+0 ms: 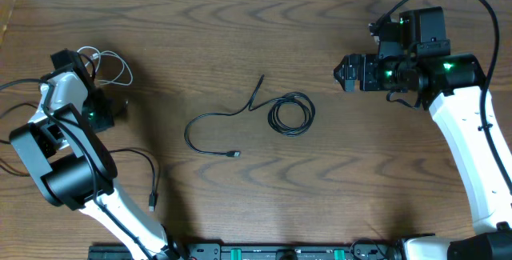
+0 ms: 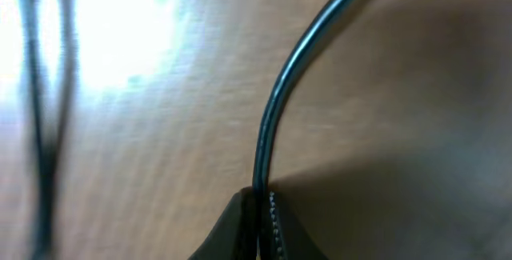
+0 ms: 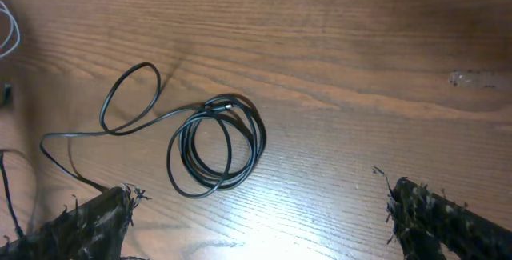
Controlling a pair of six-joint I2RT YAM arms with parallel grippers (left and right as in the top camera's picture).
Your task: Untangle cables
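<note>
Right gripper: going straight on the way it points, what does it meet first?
Likely the coiled black cable, lying ahead and slightly left of the right gripper's line; nothing nearer shows. Its height above the table is unclear, so it might pass over.

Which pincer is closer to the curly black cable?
Right. The right pincer is close beside the coiled black cable; the left pincer is far off, pinching another cable.

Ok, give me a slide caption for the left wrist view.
Left gripper shut on a thin dark cable over the wooden table.
</note>
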